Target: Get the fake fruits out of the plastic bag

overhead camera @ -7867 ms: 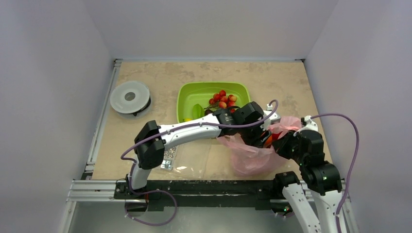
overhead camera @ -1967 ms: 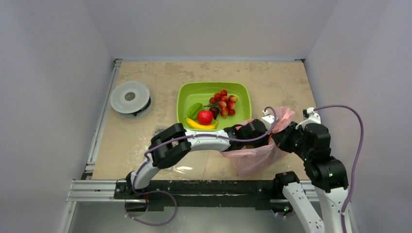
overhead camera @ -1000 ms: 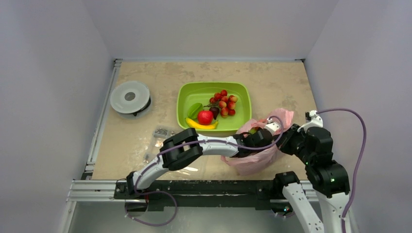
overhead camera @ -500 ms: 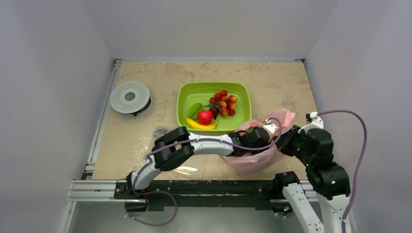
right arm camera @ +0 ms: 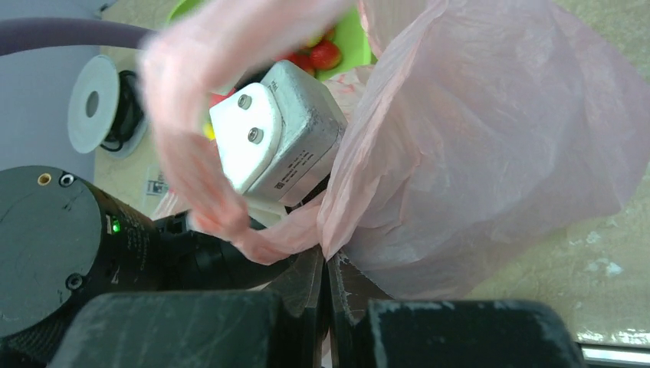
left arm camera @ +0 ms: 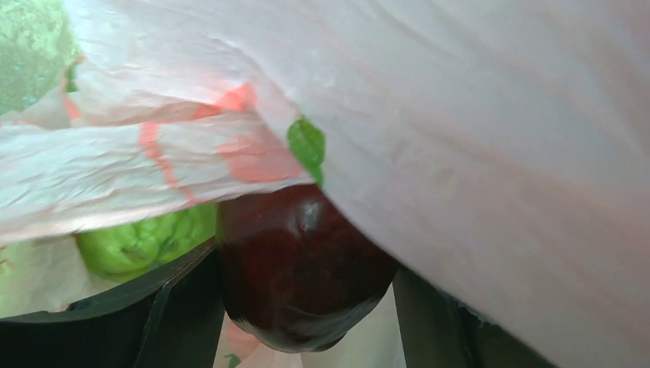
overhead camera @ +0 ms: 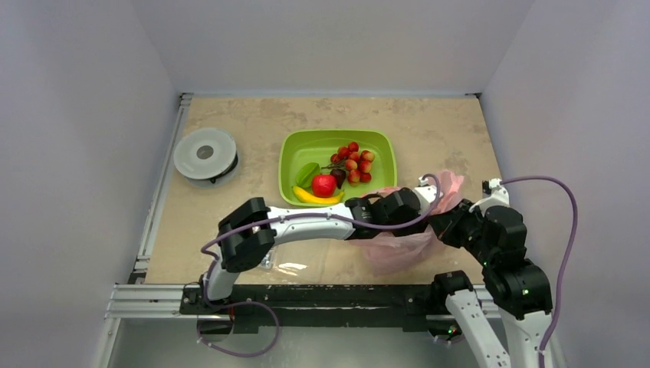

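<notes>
Left gripper [left arm camera: 305, 300] clamps wide around the maroon fruit [left arm camera: 295, 245]; right gripper [right arm camera: 326, 268] is pinched shut on the plastic bag [right arm camera: 498, 130]. I worry the film draped above the left gripper snags, knocking the fruit loose.

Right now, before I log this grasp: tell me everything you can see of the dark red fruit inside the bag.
The dark red fruit is round and glossy, like plastic, with a small highlight near its top. It sits between the two dark fingers of the left gripper, which touch its sides. The pink bag drapes over its upper right; a green fruit lies left of it.
</notes>
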Robot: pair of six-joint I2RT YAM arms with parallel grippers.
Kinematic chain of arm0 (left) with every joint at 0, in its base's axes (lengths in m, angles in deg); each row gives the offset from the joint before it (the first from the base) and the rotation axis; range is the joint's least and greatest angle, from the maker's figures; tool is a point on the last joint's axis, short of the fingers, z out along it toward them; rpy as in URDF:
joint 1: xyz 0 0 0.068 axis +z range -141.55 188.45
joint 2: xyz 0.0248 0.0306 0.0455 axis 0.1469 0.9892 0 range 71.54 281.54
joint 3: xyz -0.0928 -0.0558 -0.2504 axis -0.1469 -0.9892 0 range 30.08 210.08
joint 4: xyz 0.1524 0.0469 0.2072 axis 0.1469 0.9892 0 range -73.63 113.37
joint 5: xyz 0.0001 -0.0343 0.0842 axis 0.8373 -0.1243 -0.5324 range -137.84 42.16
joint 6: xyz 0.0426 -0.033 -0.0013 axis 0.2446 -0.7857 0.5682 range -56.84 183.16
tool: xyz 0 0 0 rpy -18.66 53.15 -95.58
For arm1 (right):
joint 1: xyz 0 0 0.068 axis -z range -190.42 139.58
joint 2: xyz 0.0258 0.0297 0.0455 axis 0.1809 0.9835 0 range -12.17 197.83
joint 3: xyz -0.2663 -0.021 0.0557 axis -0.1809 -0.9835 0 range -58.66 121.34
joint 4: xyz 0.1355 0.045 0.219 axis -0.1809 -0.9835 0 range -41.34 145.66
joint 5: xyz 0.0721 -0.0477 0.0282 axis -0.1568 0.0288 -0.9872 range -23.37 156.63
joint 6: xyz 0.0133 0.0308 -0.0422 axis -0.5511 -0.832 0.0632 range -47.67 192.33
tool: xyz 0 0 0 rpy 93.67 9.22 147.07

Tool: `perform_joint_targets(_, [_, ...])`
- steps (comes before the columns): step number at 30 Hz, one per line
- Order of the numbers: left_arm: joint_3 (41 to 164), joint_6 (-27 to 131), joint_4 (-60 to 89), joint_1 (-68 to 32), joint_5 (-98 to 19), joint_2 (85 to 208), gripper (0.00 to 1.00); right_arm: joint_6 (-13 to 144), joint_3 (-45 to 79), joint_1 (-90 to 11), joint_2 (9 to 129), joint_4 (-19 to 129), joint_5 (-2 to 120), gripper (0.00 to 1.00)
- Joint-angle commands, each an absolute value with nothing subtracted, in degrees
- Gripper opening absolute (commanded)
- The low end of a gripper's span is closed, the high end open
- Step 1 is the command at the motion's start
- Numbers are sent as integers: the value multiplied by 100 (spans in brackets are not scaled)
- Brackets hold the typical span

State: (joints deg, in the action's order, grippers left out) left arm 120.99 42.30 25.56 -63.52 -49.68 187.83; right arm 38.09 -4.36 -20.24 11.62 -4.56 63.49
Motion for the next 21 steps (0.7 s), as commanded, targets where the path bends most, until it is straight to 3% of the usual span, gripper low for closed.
perform_joint_targets(1, [11967,4392,2622,-6213,-4810,18064,0,3831,-467,-2014,1121,-432,6514,0])
perform_joint_targets(21, [11744,4539,2863,-6072,-4344,17407,0,3763,-379,-2013,705,-581,7141,0])
